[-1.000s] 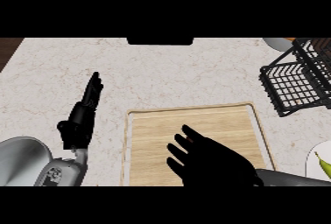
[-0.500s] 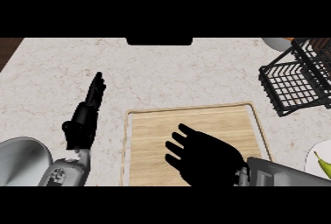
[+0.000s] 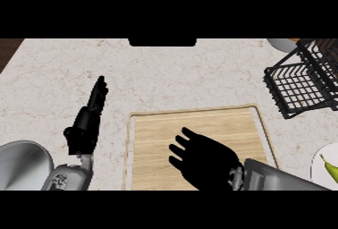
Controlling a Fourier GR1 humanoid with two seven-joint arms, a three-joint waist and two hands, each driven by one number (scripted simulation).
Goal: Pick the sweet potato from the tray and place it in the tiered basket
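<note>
One robot hand (image 3: 206, 160), the right, over tray (image 3: 153, 134) — sweet potato unseen, basket (image 3: 288, 91) apart

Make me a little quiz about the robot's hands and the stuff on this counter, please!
1. True or false: the right hand is above the light wooden tray.
2. Which hand shows beside the tray, over the speckled counter?
3. Where is the black wire tiered basket: A) left edge, B) upper right, C) on the tray?

Key: 1 true. 2 the left hand, fingers straight. 3 B.
</note>
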